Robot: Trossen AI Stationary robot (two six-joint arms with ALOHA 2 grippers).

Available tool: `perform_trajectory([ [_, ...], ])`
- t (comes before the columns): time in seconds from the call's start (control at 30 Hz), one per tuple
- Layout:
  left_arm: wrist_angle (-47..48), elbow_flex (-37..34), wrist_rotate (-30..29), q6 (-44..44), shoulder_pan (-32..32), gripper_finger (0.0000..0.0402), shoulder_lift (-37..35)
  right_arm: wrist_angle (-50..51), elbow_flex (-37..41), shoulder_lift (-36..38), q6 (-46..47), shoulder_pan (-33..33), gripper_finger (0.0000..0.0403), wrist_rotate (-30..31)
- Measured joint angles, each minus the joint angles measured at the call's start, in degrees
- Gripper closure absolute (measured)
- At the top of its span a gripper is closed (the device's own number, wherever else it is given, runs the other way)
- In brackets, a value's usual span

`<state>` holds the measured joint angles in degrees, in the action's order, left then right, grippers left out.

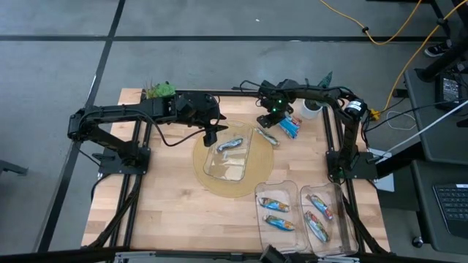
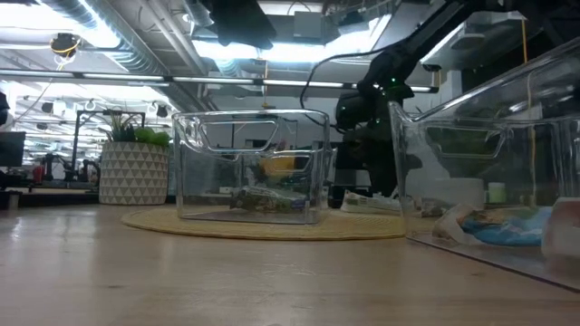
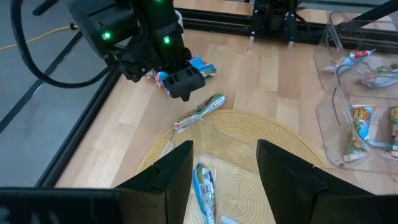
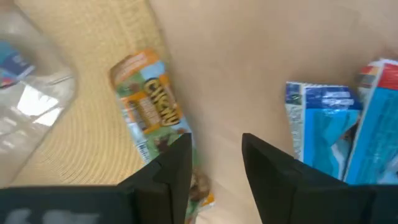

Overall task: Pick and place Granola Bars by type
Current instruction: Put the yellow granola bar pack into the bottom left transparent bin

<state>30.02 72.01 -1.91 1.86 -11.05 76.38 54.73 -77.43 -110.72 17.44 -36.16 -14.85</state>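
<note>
One wooden table (image 1: 175,212), concrete floor (image 1: 58,66)

Blue-and-silver granola bar (image 1: 229,145) flat inside clear bin on woven mat; orange-green bar (image 1: 267,136) on mat's edge; blue bars (image 1: 289,126) beside; multicoloured bars (image 1: 276,204) sorted in bins.
</note>
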Motion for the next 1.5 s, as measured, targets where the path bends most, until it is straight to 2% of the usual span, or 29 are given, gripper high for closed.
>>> perform_trajectory([
  [0.27,0.0,0.0,0.0,0.6,0.0,0.0233,0.0,0.3,-0.6,0.0,-4.4,4.7,0.0260,-0.3],
  [0.5,-0.2,0.0,0.1,0.6,0.0,0.0233,0.0,-0.8,-0.6,0.0,-8.5,8.8,0.0259,7.7],
  [0.57,-0.2,0.0,0.1,0.9,0.0,0.0233,0.0,-2.4,-0.6,0.0,-9.0,9.3,0.0252,8.2],
  [0.67,-0.2,0.0,0.1,1.5,0.1,0.0233,0.0,-3.6,-0.6,0.0,-9.0,9.9,0.0224,7.9],
  [0.9,-0.2,0.0,0.1,2.5,1.0,0.0233,0.0,-3.9,-0.6,0.0,-8.7,10.6,0.0126,7.7],
  [1.0,-0.2,0.0,0.1,2.8,0.9,0.0233,0.0,-5.0,-0.2,-0.1,-8.8,10.5,0.0106,10.8],
  [1.1,-0.2,0.0,0.1,2.9,0.9,0.0233,0.0,-6.1,0.8,-0.2,-8.9,10.5,0.0104,12.8],
  [1.5,-0.2,0.0,0.1,3.6,1.0,0.0233,0.0,-9.0,4.6,-0.3,-8.7,10.5,0.0135,12.7],
])
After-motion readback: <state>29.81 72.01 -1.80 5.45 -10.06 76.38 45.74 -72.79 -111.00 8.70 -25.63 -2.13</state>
